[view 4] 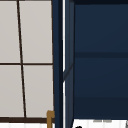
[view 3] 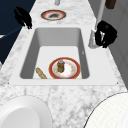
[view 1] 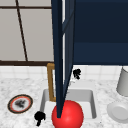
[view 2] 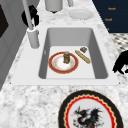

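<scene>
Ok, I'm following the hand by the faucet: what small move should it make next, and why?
Probably ease the right hand sideways onto the faucet. It hangs right beside the faucet at the back of the sink, though I cannot tell whether it touches. The left hand hovers at the sink's front edge, far from the faucet.

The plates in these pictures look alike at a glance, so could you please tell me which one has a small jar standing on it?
The red-rimmed plate lying in the sink carries the small jar. The dragon plate and the plain white plate sit on the counter with nothing on them.
</scene>
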Robot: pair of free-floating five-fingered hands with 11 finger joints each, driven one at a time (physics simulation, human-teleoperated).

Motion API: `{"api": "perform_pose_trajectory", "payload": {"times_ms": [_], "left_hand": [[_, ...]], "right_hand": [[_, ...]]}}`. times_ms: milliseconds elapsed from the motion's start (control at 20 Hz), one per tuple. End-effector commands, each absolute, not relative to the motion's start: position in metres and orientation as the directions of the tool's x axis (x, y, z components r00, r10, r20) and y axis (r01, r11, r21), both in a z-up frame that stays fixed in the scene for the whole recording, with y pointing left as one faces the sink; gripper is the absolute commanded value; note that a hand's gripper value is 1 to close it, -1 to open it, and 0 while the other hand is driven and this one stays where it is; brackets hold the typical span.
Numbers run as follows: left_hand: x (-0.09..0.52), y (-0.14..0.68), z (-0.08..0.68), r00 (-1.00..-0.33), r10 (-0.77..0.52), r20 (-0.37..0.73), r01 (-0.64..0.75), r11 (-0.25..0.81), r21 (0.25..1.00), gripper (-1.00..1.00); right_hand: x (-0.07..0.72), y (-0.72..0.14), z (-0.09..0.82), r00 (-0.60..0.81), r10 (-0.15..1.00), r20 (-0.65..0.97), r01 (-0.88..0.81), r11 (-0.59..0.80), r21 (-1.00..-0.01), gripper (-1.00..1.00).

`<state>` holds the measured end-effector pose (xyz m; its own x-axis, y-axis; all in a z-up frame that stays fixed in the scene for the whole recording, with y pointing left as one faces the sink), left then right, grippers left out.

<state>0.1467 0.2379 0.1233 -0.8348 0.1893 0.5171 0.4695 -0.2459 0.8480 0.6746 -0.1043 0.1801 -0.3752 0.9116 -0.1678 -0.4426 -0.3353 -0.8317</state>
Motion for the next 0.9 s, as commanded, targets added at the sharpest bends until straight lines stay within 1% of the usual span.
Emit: {"api": "perform_pose_trajectory", "payload": {"times_ms": [0,850], "left_hand": [[0.147,0.238,0.123,-0.835,0.189,0.517,0.47,-0.246,0.848,0.0],[0.147,0.238,0.123,-0.835,0.189,0.517,0.47,-0.246,0.848,0.0]], "right_hand": [[0.659,-0.123,0.156,-0.352,0.921,-0.167,-0.388,-0.306,-0.87,1.0],[0.656,-0.133,0.142,-0.351,0.935,-0.061,-0.398,-0.207,-0.894,1.0]]}}
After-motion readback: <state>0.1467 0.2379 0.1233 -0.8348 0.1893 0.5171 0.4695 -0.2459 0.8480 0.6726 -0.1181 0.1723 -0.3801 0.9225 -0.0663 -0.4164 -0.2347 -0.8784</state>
